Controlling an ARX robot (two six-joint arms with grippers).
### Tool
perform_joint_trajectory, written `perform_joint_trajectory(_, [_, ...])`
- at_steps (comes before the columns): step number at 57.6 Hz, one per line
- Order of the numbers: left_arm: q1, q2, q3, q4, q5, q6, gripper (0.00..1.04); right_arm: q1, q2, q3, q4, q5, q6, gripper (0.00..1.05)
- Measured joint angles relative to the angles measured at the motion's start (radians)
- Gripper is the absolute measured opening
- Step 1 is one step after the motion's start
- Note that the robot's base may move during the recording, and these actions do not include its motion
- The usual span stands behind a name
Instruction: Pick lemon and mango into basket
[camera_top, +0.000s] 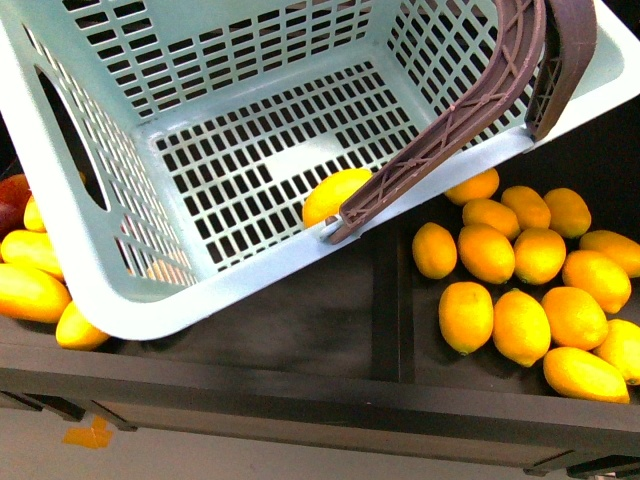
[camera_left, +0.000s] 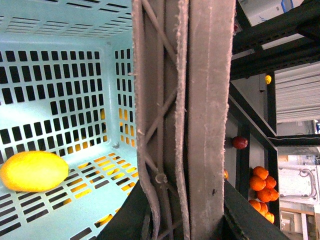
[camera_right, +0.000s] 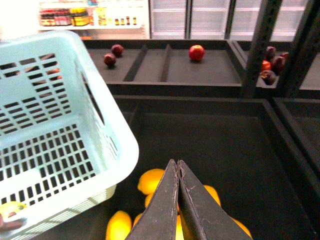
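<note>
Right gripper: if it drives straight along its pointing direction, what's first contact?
Probably the lemons piled close ahead of the shut right gripper, with only dark shelf floor beyond them. The basket is off to one side. Depth is unclear.

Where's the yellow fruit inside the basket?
Front view: the yellow fruit lies on the floor of the basket, against its near wall, beside the lower end of the brown handle.
</note>
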Motion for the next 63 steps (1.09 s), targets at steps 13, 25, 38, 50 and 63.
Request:
perform_joint_trajectory(13, [0.0,0.0,0.0,0.0,-0.005,0.002,0.19,-0.052,-0.047,-0.025,-0.014,-0.045,-0.001,0.35])
perform_joint_trajectory(25, [0.0,0.0,0.0,0.0,0.003,0.002,0.19,-0.053,-0.048,-0.025,-0.014,-0.046,-0.001,0.7])
perform_joint_trajectory(38, [-0.01,0.0,0.0,0.0,0.019,-0.002,0.19,-0.058,-0.051,-0.025,-0.015,-0.043,-0.001,0.97])
perform_joint_trajectory(50, [-0.009,0.002,0.002,0.001,0.014,-0.006,0.19,-0.058,-0.051,-0.026,-0.015,-0.045,-0.001,0.96])
perform_joint_trajectory(63, [-0.001,0.002,0.002,0.001,-0.006,-0.004,0.19,-0.058,-0.051,-0.029,-0.015,-0.044,-0.001,0.96])
